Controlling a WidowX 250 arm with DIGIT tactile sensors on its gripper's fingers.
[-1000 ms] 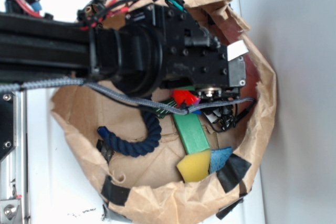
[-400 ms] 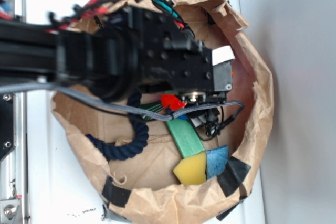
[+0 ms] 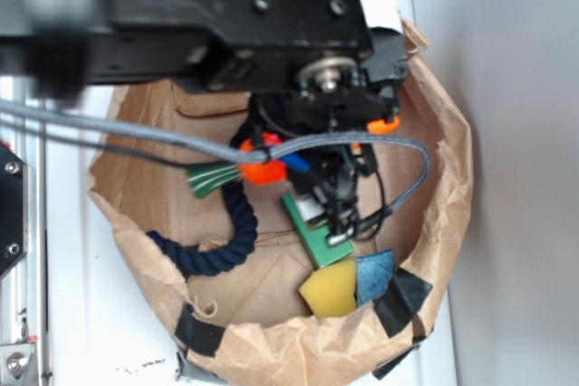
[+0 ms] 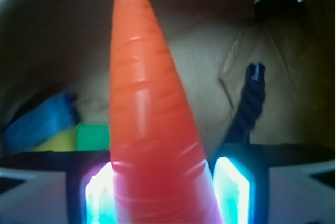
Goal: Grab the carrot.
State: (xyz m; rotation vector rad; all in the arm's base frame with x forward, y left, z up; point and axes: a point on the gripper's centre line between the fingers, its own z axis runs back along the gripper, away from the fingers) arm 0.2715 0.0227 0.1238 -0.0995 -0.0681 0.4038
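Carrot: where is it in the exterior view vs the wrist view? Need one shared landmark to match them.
Exterior: the carrot shows as a small orange patch at centre, under the arm, with its green leafy stub pointing left; mostly hidden by the black gripper.
Wrist: the carrot fills the centre, tip up, base between the tool pads.
Shared landmark: the dark blue rope, left of the carrot in exterior, right of it in wrist.

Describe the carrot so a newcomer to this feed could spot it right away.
Start at the crumpled brown paper bag and look under the black gripper hanging over it. The carrot sits between the two glowing fingers, its tip pointing away. It is the only smooth orange cone there, unlike the dark blue rope, green block and yellow sponge.
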